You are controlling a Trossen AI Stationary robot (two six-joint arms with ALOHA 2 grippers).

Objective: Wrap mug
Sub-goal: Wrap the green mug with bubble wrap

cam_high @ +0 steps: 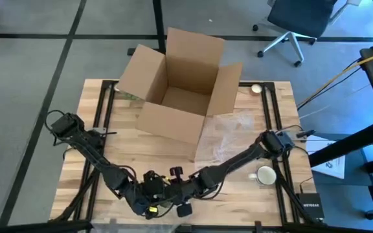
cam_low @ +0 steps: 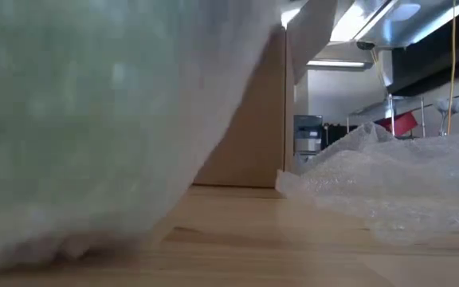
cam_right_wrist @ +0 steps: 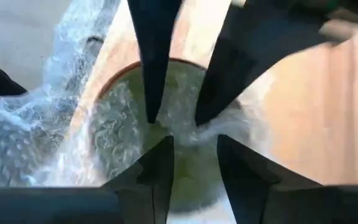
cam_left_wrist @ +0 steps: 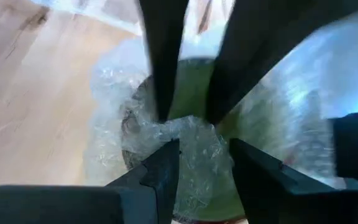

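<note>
Wrist views put the green mug at the table's near edge, both grippers, left gripper and right gripper, narrowly pinching bubble wrap into its mouth; tuck deeper, keep tension even, avoid tipping.

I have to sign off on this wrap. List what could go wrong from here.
1. Both claws, left and right, meet over the green mug, fingers facing; they might collide.
2. Each pinches only a bunch of bubble wrap, so the film could tear or slip loose.
3. The work sits near the table's front edge; a tug might drag the mug off.
</note>
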